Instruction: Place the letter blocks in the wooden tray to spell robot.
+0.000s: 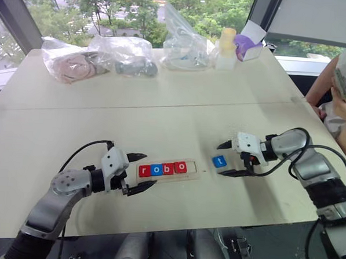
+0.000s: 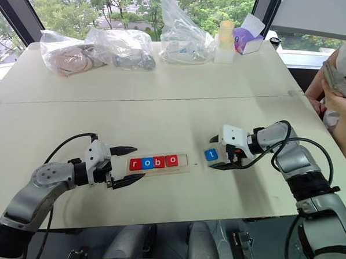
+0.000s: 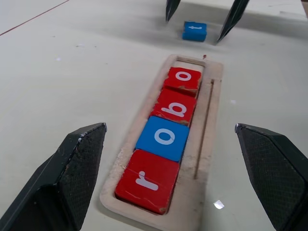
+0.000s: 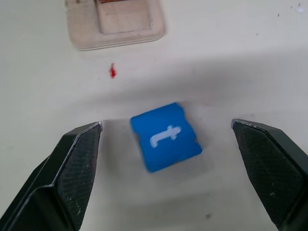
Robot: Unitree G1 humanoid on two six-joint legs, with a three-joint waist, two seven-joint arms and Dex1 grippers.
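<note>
On a pale bench (image 1: pixel 180 106), the wooden tray (image 1: pixel 195 171) holds four letter blocks (image 1: pixel 163 168) spelling r, o, b, o, its last slot empty. The blue t block (image 1: pixel 219 161) lies flat on the bench just beside that end. The right gripper (image 1: pixel 227 159) straddles it, fingers (image 4: pixel 72 168) spread wide, not touching. The left gripper (image 1: pixel 140 173) hovers at the tray's other end, fingers (image 3: pixel 67 173) wide, holding nothing

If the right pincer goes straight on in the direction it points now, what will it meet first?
Most likely the blue t block, which lies on the table between the open right pincer tips; the wooden tray lies beyond.
</note>
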